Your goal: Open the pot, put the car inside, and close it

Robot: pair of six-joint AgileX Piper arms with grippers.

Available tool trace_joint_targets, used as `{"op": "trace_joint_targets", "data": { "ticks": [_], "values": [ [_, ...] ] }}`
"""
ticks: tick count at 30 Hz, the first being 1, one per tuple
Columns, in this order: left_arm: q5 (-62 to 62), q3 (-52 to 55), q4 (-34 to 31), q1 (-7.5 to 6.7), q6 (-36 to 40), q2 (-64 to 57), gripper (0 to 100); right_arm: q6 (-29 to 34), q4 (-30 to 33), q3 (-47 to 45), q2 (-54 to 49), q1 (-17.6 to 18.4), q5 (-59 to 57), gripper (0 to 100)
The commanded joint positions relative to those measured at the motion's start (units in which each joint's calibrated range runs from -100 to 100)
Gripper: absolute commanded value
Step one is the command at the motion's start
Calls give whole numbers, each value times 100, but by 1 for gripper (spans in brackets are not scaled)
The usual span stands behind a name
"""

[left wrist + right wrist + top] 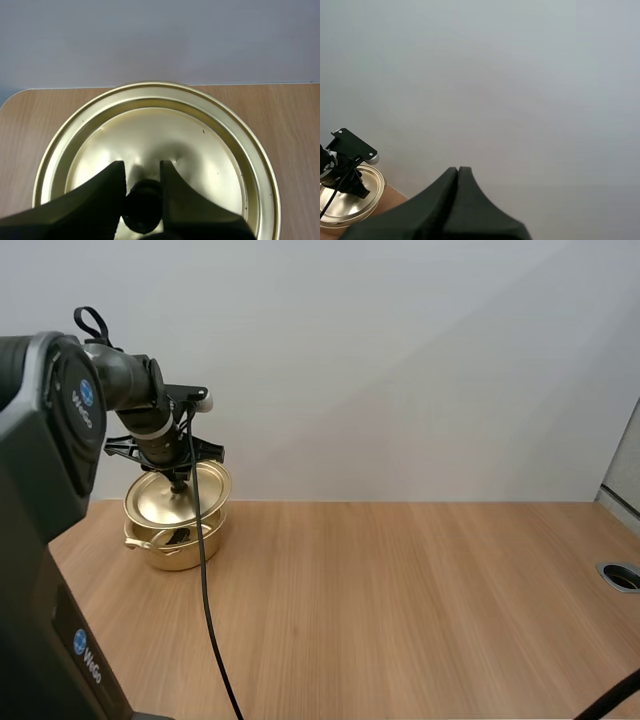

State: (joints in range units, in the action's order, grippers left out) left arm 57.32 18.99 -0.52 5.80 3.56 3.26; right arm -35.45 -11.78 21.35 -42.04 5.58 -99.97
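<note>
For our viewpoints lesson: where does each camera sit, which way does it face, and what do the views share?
High view: behind and above the bases, looking forward and down over the table; the left gripper holds the gold lid above the pot.
Left wrist view: on the left arm, looking along its fingers onto the lid's black knob.
Right wrist view: on the right arm, facing the wall past the shut right gripper.
All three show the lid.
</note>
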Motion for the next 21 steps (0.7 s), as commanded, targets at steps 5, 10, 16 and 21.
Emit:
{"op": "trace_joint_targets", "data": {
  "ticks": [5,10,16,21],
  "values": [
    [42,-9,-14,4,53,261,0,1,-12,0,-69,-1,-3,0],
    [25,-9,-45,4,53,417,0,1,-40,0,-169,-1,-3,0],
    [-27,-23,-181,4,187,513,0,1,-52,0,-269,-1,-3,0],
    [-214,-23,-556,4,390,526,0,1,-52,0,-311,-1,-3,0]
  ]
}}
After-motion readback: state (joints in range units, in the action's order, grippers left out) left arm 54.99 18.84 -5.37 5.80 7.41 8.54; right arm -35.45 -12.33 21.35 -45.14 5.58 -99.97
